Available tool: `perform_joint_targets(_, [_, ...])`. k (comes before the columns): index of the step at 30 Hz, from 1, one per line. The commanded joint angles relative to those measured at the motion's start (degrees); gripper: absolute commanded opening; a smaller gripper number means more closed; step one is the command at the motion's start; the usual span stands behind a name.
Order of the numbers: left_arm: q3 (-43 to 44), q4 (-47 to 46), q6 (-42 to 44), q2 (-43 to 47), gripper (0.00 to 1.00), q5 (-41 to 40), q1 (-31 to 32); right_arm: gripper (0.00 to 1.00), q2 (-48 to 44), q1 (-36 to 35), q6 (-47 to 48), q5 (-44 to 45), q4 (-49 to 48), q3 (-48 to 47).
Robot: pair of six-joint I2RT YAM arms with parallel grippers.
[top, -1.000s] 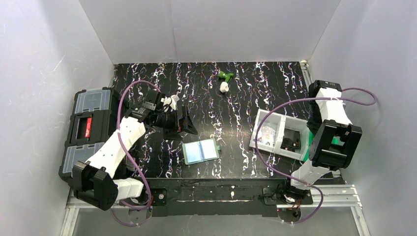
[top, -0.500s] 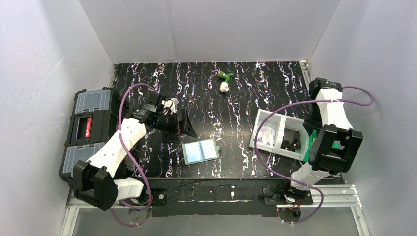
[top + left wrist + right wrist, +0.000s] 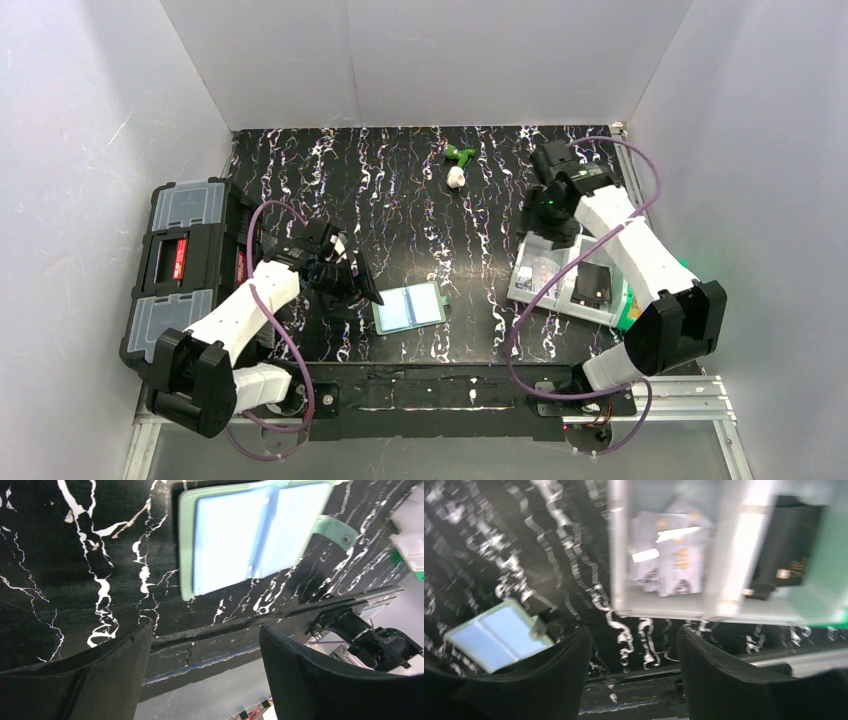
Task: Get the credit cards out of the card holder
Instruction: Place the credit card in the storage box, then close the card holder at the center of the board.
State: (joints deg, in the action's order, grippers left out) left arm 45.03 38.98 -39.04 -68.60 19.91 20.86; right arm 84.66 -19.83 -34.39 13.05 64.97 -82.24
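Lying open and flat on the table (image 3: 400, 190), the holder (image 3: 408, 307) sits near the front edge, roughly midway between the two arm bases. Pale blue inner faces up, mint-green border, snap tab (image 3: 443, 298) sticking out on its right side. Whether a card sits in its pockets: cannot tell. Left wrist view shows the holder (image 3: 250, 530) ahead of the fingers, not between them. Several cards lie in the white tray (image 3: 515, 285), well to the right of the holder: pale cards (image 3: 543, 272) with printed marks in the left compartment and dark cards (image 3: 592, 285) in the next one. The right wrist view is blurred, but the pale cards (image 3: 669, 560) and the dark cards (image 3: 784, 555) are both readable there, inside the tray (image 3: 664, 611), with the holder (image 3: 499, 635) off to the lower left. Left gripper (image 3: 355, 285) is just left of the holder, not touching it; fingers apart, nothing between them (image 3: 205, 630). Right gripper (image 3: 545, 235) is at the far left corner of the tray; fingers apart, nothing held (image 3: 633, 630). A green bin (image 3: 630, 310) shows at the tray's right edge. A black toolbox (image 3: 185, 265) stands at the table's left side. A small green-and-white object (image 3: 458, 165) lies near the far edge.
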Motion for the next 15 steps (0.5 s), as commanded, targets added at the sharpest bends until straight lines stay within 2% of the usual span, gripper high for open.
perform_joint_targets(1, [-3.0, -5.4, -2.6, -0.7, 0.71, -0.2, 0.3, 0.71, 2.6, -8.3, -0.6, -7.2, -7.7, 1.1])
perform_joint_targets(6, [-5.2, -9.1, -4.4, -4.2, 0.6, 0.2, 0.3, 0.71, 7.9, -17.3, 0.2, -11.3, -11.9, 3.3])
perform_joint_targets(15, [-6.7, -12.8, -5.0, -8.9, 0.57, 0.0, 0.4, 0.69, 11.9, -23.6, -0.3, -17.8, -19.1, 8.3])
